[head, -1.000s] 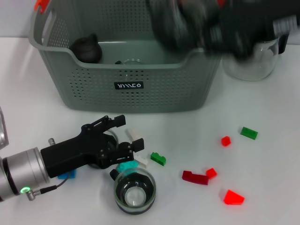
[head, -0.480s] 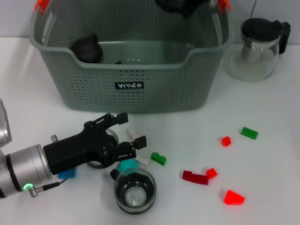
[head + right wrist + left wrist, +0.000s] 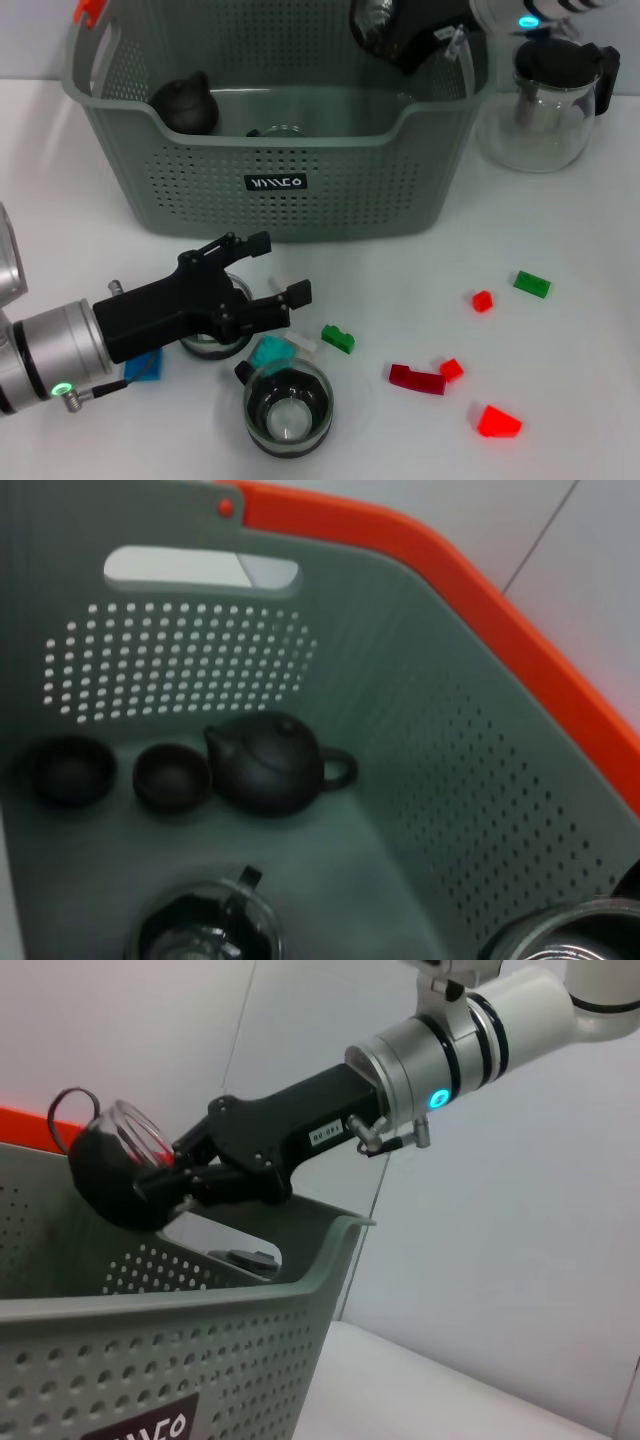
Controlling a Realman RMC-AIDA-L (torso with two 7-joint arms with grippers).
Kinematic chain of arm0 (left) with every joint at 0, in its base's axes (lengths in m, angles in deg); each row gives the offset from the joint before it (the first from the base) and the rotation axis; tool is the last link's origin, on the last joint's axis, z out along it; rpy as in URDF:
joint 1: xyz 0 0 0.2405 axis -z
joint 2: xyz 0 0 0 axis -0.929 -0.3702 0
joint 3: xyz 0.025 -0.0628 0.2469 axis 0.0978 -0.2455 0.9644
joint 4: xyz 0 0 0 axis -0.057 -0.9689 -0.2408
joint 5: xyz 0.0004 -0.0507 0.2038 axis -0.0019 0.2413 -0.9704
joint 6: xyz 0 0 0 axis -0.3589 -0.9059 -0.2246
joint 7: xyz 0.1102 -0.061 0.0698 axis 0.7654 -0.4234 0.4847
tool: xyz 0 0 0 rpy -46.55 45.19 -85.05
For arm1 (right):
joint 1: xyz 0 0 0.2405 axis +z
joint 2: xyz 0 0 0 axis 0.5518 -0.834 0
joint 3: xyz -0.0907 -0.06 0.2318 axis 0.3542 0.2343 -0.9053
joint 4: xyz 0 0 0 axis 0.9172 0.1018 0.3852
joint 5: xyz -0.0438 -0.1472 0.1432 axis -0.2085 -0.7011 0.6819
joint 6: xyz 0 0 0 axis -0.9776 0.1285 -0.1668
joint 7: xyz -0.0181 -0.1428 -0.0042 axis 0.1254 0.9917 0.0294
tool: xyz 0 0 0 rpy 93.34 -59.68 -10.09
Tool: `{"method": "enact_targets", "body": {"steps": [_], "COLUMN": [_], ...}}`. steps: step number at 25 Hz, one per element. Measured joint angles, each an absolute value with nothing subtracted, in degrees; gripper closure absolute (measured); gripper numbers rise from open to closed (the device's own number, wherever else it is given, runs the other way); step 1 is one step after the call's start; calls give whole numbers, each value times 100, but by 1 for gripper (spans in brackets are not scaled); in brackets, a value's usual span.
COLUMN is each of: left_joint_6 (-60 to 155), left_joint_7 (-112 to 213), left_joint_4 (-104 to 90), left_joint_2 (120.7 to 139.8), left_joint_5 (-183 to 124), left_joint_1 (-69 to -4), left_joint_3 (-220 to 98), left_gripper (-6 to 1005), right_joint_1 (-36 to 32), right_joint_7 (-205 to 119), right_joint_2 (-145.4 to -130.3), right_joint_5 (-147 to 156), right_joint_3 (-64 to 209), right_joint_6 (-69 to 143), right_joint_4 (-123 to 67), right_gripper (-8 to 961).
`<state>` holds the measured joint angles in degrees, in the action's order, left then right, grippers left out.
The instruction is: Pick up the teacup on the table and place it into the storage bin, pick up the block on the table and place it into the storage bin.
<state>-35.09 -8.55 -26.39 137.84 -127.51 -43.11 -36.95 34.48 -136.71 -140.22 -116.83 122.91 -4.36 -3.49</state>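
A white counter [image 3: 560, 380] carries the storage bin [image 3: 270, 190], a large grey-green perforated basket whose open top sits directly below the right pincer [image 3: 150, 1185]. That pincer is closed on a dark glass teacup [image 3: 105, 1165], held above the bin's far corner — the cup is already over the opening, so judging from this, the coming move is straight down and release. Inside the bin, beneath the cup, lie a dark teapot [image 3: 275, 765], two small dark cups [image 3: 170, 777] and a glass cup [image 3: 205, 935].

The left pincer [image 3: 268, 275] hangs low over the counter in front of the bin, jaws spread and holding nothing. Just under and beside it sit a glass cup [image 3: 287, 408] and a teal block [image 3: 268, 352]; a green block [image 3: 338, 339] lies just beyond its fingertips. Red blocks [image 3: 417, 378] lie farther off — the left arm is clearly the nearer one to all of them.
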Motion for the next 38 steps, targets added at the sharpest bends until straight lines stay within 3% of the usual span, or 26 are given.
{"method": "enact_targets", "body": {"steps": [13,22,32,33,36,38], "left_joint_6": [-3464,-3461,-3569,-3590,-3691,-3783], "left_joint_7": [-855,-855,-894,-894,-896,-897], "left_joint_4": [-2630,-2617,-2631,-2632,-2644,-2651], "left_joint_2": [13784,13784,13761,13750,13689,13620], "left_joint_5": [-12752,-12755,-12755,-12755,-12756,-12758], "left_joint_1": [-4276,-4303,-4334,-4336,-4346,-4354], "left_joint_3": [-3687,-3678,-3686,-3687,-3687,-3687], "left_gripper": [67,66,66,66,66,67], "right_joint_1": [3394,3285,2488,2360,1968,1595], "right_joint_7": [-13748,-14212,-14271,-14271,-14251,-14199], "right_joint_2": [-14042,-14206,-14457,-14460,-14420,-14344], "right_joint_5": [-11692,-12183,-11835,-11661,-10994,-10210], "right_joint_3": [12535,12573,12459,12451,12435,12391], "right_joint_6": [-339,-372,-999,-1137,-1607,-2129], "right_joint_4": [-525,-49,1742,1979,2644,3130], "right_gripper": [806,791,589,569,358,327]}}
